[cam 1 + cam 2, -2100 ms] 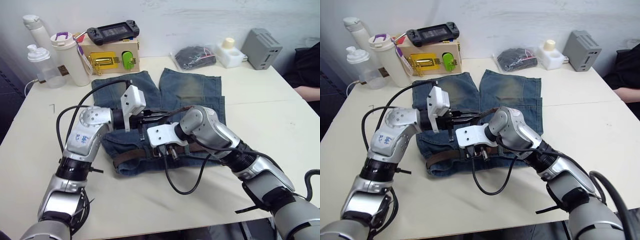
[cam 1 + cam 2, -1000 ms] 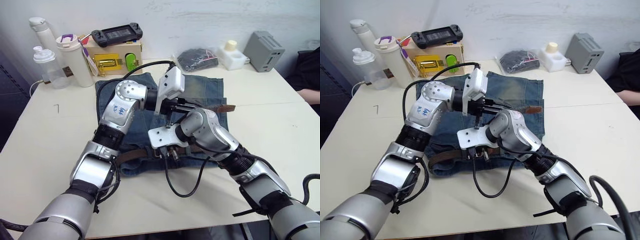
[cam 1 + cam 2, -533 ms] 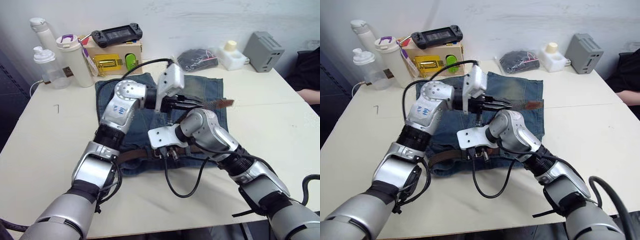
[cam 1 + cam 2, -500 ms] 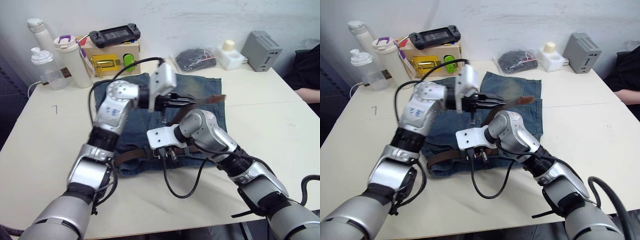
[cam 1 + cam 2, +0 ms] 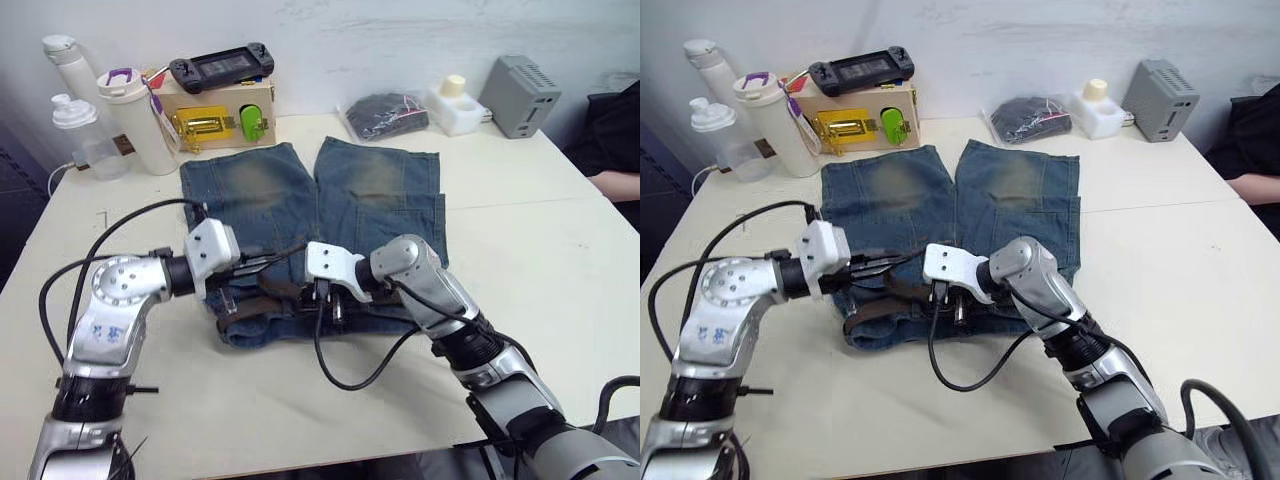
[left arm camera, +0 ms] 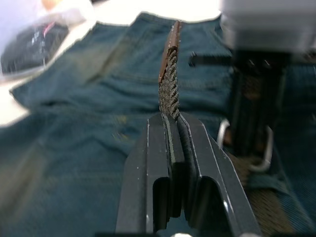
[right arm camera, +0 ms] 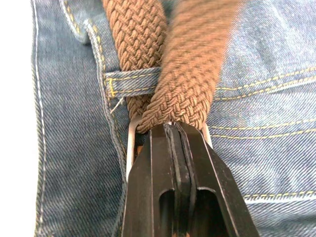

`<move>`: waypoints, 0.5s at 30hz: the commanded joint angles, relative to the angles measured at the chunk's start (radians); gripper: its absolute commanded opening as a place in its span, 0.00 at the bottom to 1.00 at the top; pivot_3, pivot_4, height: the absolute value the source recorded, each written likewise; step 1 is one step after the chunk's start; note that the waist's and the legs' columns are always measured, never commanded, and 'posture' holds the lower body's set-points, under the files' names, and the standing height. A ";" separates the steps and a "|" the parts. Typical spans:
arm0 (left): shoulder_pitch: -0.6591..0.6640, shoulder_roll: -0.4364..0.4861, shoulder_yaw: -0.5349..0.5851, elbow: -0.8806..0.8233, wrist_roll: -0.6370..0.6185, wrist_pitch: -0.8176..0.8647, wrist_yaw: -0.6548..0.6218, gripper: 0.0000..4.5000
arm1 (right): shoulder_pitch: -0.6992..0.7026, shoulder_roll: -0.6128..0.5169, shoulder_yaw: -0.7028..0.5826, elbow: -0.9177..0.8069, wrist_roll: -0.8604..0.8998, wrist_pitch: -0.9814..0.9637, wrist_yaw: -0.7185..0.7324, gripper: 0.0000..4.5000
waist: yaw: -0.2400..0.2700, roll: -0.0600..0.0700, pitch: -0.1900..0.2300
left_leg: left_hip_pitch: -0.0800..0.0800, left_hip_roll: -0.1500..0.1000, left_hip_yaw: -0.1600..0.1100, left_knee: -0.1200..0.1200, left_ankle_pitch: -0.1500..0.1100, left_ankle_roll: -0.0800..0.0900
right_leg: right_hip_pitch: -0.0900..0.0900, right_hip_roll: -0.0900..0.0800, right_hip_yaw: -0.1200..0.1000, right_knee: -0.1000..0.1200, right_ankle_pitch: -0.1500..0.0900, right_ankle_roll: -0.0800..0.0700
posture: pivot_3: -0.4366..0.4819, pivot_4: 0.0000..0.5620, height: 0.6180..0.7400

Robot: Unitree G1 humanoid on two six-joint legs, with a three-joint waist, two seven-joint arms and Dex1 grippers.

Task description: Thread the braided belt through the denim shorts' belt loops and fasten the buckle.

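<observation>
With left gripper (image 6: 170, 129) clamped on the dark brown braided belt (image 6: 169, 89) near its tip and right gripper (image 7: 173, 129) closed at the silver buckle (image 7: 132, 143) (apparently pinning it) on the faded denim shorts (image 5: 300, 195) waistband, draw tip steadily through buckle, keeping strap flat.

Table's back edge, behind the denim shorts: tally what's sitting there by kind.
Drink bottles: 3
Handheld game console: 1
Wooden latch box: 1
Bagged dark bundle: 1
White container: 1
Grey box: 1
Total: 8
</observation>
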 commanded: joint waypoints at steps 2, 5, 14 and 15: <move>0.024 0.001 0.023 -0.090 -0.010 0.035 0.077 0.00 | 0.018 -0.013 -0.112 -0.167 0.103 0.150 -0.061 0.01 | 0.010 0.003 0.011 | -0.007 0.000 -0.001 0.003 0.000 0.000 | -0.005 0.000 -0.001 0.001 0.000 0.000 | 0.48 0.27 0.22; 0.023 0.001 0.019 -0.100 -0.020 0.046 0.096 0.00 | 0.042 -0.033 -0.158 -0.275 0.155 0.220 -0.096 0.07 | 0.011 0.003 0.014 | -0.016 0.000 -0.001 0.006 0.001 -0.001 | -0.014 0.000 -0.001 0.002 0.001 -0.001 | 0.48 0.27 0.22; -0.013 0.009 0.015 -0.095 -0.058 0.073 0.112 0.00 | 0.318 -0.217 -0.125 -0.614 0.101 -0.066 -0.269 0.90 | 0.009 0.000 0.021 | -0.022 -0.001 -0.003 0.006 0.001 -0.001 | -0.017 -0.001 -0.002 0.000 0.001 0.000 | 0.48 0.27 0.22; -0.016 0.010 0.014 -0.093 -0.062 0.074 0.110 0.00 | 0.355 -0.248 -0.093 -0.600 0.033 -0.169 -0.330 0.99 | 0.008 0.000 0.022 | -0.022 0.000 -0.002 0.006 0.001 -0.001 | -0.017 -0.001 -0.002 0.001 0.001 0.000 | 0.48 0.27 0.22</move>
